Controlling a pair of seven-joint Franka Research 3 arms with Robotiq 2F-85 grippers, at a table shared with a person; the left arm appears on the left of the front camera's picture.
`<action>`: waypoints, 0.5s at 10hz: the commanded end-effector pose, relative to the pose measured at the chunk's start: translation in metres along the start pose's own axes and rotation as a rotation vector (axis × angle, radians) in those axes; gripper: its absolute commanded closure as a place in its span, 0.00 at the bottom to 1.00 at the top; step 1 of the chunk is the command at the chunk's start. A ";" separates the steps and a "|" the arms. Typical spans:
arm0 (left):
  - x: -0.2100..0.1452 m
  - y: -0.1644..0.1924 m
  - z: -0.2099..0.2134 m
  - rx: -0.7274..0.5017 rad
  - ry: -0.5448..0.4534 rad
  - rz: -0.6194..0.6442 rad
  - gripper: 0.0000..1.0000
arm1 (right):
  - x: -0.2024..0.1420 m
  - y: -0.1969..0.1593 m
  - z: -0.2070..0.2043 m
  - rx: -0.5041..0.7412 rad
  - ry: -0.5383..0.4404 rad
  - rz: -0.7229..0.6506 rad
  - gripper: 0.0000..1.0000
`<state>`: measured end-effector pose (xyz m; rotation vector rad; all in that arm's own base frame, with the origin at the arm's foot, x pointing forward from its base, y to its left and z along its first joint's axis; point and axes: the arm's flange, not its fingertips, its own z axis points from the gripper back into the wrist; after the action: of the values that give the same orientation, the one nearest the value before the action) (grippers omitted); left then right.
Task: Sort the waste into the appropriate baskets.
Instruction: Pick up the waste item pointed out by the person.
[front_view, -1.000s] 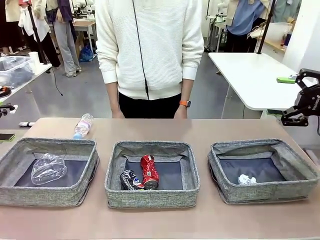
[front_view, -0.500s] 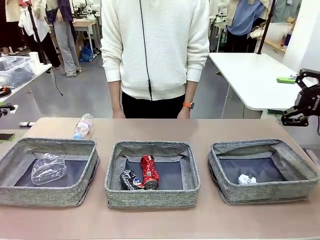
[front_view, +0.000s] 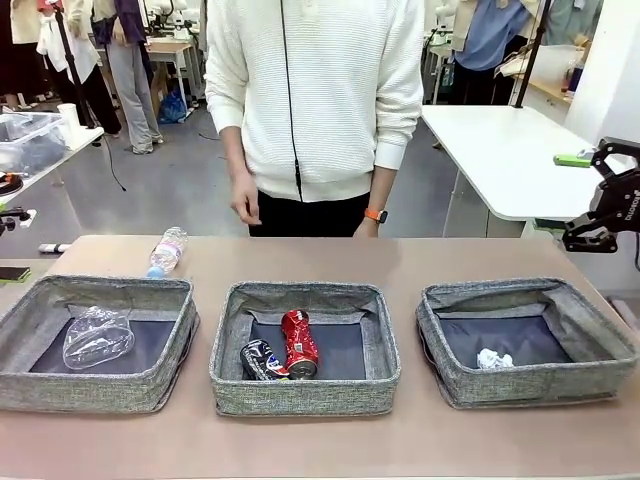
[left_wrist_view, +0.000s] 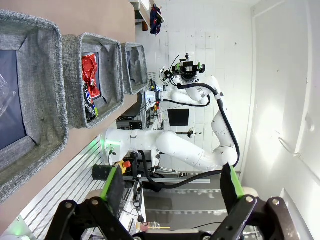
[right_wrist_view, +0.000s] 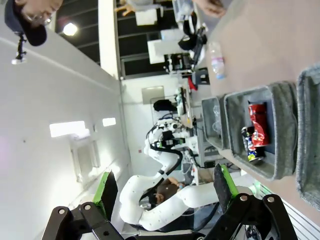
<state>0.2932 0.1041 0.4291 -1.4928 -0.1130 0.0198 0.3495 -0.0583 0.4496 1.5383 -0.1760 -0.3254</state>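
Note:
Three grey woven baskets stand in a row on the brown table. A crushed clear plastic bottle lies in the left basket. The middle basket holds a red can and a dark can. A white paper ball rests in the right basket. Another clear bottle lies on the table behind the left basket. My right gripper hangs open off the table's right end, holding nothing. The left gripper is open and holds nothing, with the baskets nearby.
A person in a white sweater stands at the far edge, one hand raised at waist height. A white table stands behind at the right. Bare tabletop runs in front of and behind the baskets.
The person has shifted a little to the right and lifted one hand off the far table edge. Neither arm nor any waste has moved.

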 end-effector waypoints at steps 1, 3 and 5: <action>-0.003 -0.002 -0.001 -0.002 0.001 0.000 0.00 | 0.000 0.002 0.001 0.017 0.003 0.001 0.00; -0.003 -0.002 -0.001 -0.002 0.001 0.000 0.00 | 0.000 0.002 0.001 0.017 0.003 0.001 0.00; -0.003 -0.002 -0.001 -0.002 0.001 0.000 0.00 | 0.000 0.002 0.001 0.017 0.003 0.001 0.00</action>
<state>0.2932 0.1041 0.4291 -1.4928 -0.1130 0.0198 0.3495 -0.0583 0.4496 1.5383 -0.1760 -0.3253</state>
